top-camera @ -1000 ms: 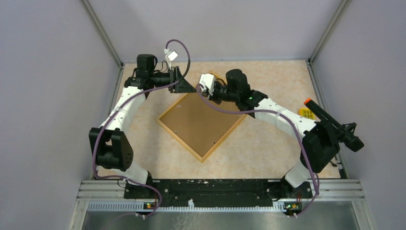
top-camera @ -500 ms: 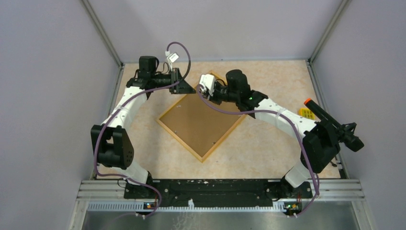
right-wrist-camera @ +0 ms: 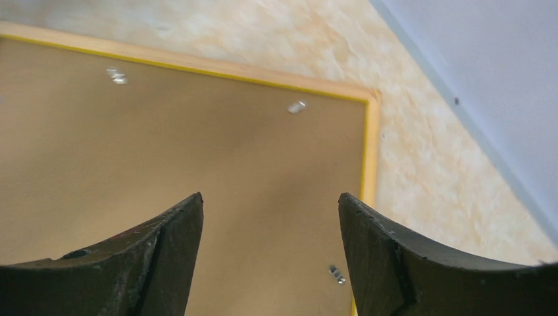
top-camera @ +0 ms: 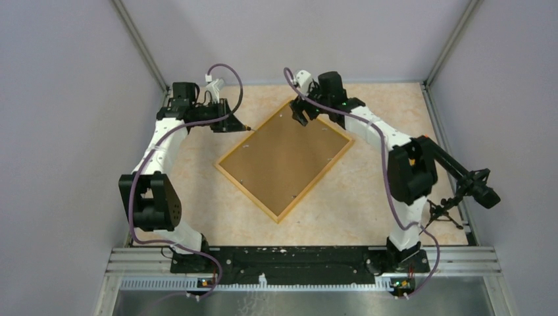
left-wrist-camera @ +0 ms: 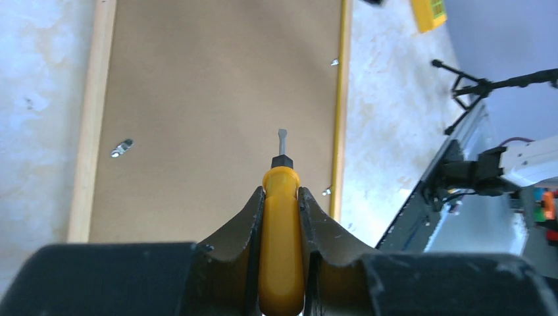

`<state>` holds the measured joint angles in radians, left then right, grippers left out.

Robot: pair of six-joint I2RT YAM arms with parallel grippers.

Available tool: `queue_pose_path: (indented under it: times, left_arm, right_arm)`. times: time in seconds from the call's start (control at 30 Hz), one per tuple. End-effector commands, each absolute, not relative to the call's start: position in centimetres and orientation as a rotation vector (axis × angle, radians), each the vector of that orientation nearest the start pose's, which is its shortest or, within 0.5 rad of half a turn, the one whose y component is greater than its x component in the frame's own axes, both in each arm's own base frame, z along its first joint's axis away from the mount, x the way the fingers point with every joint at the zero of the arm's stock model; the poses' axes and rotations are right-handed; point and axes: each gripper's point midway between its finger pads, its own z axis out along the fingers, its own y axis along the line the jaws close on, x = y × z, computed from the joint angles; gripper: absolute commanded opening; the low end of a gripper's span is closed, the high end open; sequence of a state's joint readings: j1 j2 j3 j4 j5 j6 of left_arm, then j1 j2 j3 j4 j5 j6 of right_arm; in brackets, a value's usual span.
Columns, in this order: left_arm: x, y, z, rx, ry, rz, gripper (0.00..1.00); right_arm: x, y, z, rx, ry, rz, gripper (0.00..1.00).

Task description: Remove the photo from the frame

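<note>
Withdrawn, left fingers point(left-wrist-camera: 240, 243) pinch screwdriver point(left-wrist-camera: 281, 217), right fingers point(right-wrist-camera: 164, 263) spread, seemingly empty

1. Bright, even light from overhead fills the cell; the table point(top-camera: 368, 197) carries only faint, soft shadows under the arms.
2. Glare is slight: the screwdriver point(left-wrist-camera: 281, 224) handle shows just a mild sheen.
3. Left wrist view: the left gripper point(left-wrist-camera: 281, 192) blurs close to the lens, while the frame point(left-wrist-camera: 210, 99) beyond is crisp.
4. Right wrist view: softer in the background, with the right gripper point(right-wrist-camera: 270, 197) dark and fairly sharp.
</note>
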<state>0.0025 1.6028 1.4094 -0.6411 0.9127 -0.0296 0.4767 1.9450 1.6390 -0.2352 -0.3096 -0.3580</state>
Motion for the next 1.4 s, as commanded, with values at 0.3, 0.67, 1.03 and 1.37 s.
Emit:
queue_pose_path:
  times: [0.3, 0.67, 1.03, 1.37]
  left_arm:
    - [36.1, -11.1, 23.6, 0.605, 2.207, -0.746, 0.00]
    - [34.7, -10.0, 21.8, 0.622, 2.265, -0.678, 0.00]
    - [34.6, -8.0, 19.3, 0.699, 2.335, -0.528, 0.00]
    - [35.5, -6.5, 16.5, 0.768, 2.398, -0.399, 0.00]
  right_arm:
    - [58.4, 21.7, 8.3, -0.590, 2.272, 0.309, 0.65]
    - [57.8, 22.4, 5.3, -0.615, 2.318, 0.406, 0.64]
    - [55.5, 18.3, 1.3, -0.583, 2.495, 0.222, 0.00]
    - [52.8, 11.3, 3.8, -0.237, 2.547, 0.093, 0.00]
